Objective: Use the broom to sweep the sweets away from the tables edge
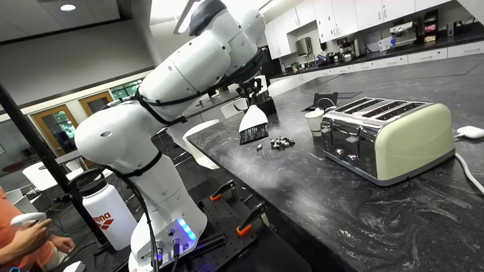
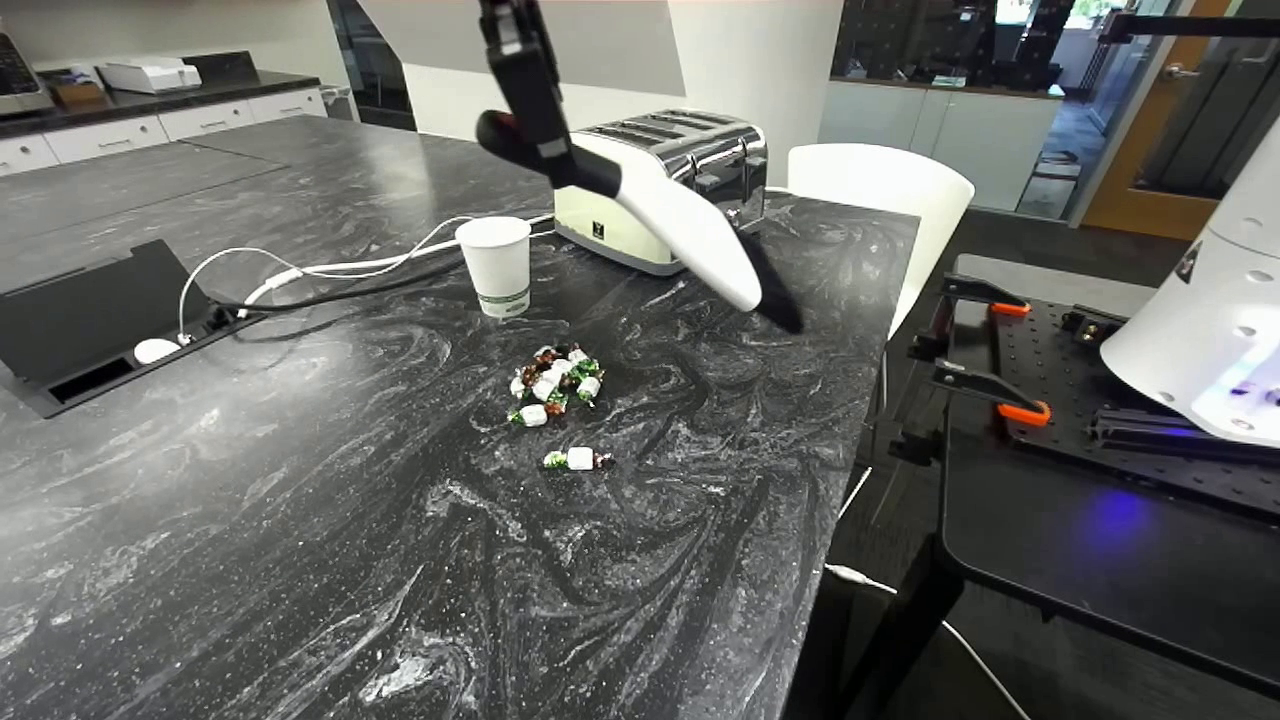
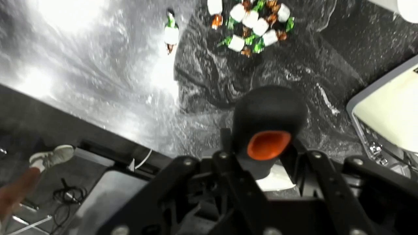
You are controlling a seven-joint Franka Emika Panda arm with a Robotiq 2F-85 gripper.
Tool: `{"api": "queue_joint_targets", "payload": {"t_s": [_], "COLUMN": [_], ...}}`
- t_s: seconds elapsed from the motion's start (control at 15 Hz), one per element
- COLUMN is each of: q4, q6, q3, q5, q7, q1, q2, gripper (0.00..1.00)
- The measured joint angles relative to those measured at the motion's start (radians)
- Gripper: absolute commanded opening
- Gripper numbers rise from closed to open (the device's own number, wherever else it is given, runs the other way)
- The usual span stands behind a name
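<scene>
"Wrist view: where is the broom [image 3: 269,111], and who has it?"

"I have it. My gripper [image 3: 263,145] is clasped around its dark handle. The handle's rounded end sits nearest, an orange oval [image 3: 269,146] in it; part of the white head [image 3: 276,179] shows below."

"Which way does it point?"

"Head downward. In an exterior view it hangs nearly upright above the table [image 1: 378,226], flared white head and black bristles [image 1: 254,133] lowest. In an exterior view its long axis slants: handle end at upper left, head at lower right, toward the table edge facing my base [image 2: 1210,340]."

"And the sweets [image 2: 558,380]?"

"They lie on the table, apart from the broom, in a small heap of white, green and brown wrappers; one loose sweet [image 2: 580,459] sits just outside it, nearer that same edge."

"Farther out?"

"In both exterior views a white paper cup [image 2: 497,265] stands upright near a cream and chrome toaster [image 1: 414,139]. In an exterior view a dark flap [image 2: 110,310] stands raised at the table, a white cable [image 2: 350,268] running toward the toaster."
</scene>
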State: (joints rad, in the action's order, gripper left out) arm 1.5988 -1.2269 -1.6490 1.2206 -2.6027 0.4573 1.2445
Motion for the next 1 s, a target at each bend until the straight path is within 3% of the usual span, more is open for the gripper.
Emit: {"api": "queue_joint_targets", "payload": {"t_s": [0.2, 0.4, 1.0], "q4": [0.079, 0.137, 0.211], "q6": [0.184, 0.266, 0.261], "q3": [-0.078, -0.082, 0.101], "q5": [0.035, 0.100, 0.146], "q7": [0.000, 0.000, 0.000], "q1": [0.038, 0.079, 0.140], "q2": [0.118, 0.221, 0.238], "gripper": [0.14, 0.14, 0.14]}}
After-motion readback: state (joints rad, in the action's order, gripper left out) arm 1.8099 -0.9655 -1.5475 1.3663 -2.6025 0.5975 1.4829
